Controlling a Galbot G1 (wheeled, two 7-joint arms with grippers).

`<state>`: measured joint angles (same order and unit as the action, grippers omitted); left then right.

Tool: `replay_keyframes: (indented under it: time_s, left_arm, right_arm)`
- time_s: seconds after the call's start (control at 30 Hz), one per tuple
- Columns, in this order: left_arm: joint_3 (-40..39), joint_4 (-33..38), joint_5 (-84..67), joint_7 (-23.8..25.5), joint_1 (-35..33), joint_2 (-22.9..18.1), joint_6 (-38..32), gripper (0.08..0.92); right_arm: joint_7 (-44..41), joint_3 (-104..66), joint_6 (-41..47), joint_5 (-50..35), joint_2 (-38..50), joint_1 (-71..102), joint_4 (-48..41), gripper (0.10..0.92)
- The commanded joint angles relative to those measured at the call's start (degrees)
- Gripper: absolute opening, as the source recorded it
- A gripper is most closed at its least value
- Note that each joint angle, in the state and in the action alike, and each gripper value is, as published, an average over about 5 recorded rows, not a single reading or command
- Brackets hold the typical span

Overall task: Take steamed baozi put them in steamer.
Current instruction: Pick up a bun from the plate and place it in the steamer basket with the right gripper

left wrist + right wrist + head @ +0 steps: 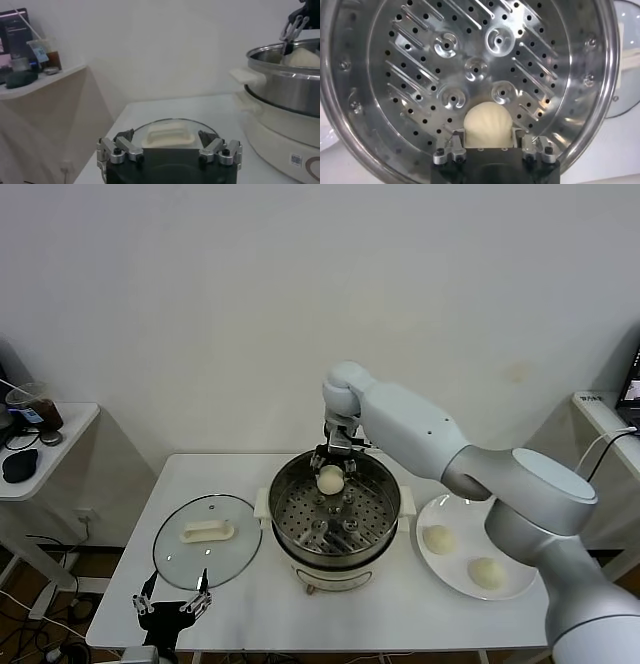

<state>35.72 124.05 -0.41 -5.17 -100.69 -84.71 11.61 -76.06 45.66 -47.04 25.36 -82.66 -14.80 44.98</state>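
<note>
White tabletop (250,594) carries everything: the steel steamer (385,514) sits mid-table, a glass lid (175,554) lies flat to its left, and a white plate (450,569) to its right holds two baozi (438,538) (487,572). A third baozi (331,478) is inside the steamer at the far edge of the perforated tray (420,65), with the right gripper (337,452) directly above it. In the right wrist view that bun (488,123) sits between the fingers (445,154), which stand spread on either side of it; whether they touch it I cannot tell. The left gripper (172,602) waits near the lid at the table's front edge, jaws wide and empty. These buns look soft, light and easily dented, so a gentle pinch across the widest middle seems best
</note>
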Motion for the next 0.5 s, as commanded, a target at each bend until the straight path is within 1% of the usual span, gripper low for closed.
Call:
replay_keyframes:
  time_s: [0.03, 0.2, 0.27, 0.33, 0.4, 0.5]
  left_arm:
    - [0.0, -0.1, 0.1, 0.0, -0.1, 0.0, 0.0, 0.823]
    - [-0.2, 0.0, 0.2, 0.1, -0.1, -0.1, 0.0, 0.823]
    - [-0.3, 0.0, 0.2, 0.2, 0.0, 0.0, 0.1, 0.823]
    - [-0.4, 0.1, 0.2, 0.3, 0.1, 0.0, 0.2, 0.823]
    - [-0.4, 0.2, 0.1, 0.4, 0.1, 0.0, 0.3, 0.823]
    - [-0.3, 0.4, 0.1, 0.5, 0.1, -0.2, 0.6, 0.823]
  right_arm:
    - [0.6, -0.2, -0.3, -1.7, -0.7, 0.3, -1.9, 0.810]
    - [-1.3, -0.1, 1.1, -5.5, 1.6, -2.1, 0.0, 0.822]
    - [-2.3, 0.6, 3.9, -8.9, 3.9, -3.6, 2.6, 0.823]
    - [-3.0, 1.2, 8.4, -13.5, 6.8, -5.2, 6.0, 0.823]
    - [-3.5, 1.8, 15.4, -19.8, 10.4, -7.1, 10.2, 0.823]
    - [-3.2, 1.5, 28.9, -28.5, 16.3, -9.5, 15.8, 0.823]
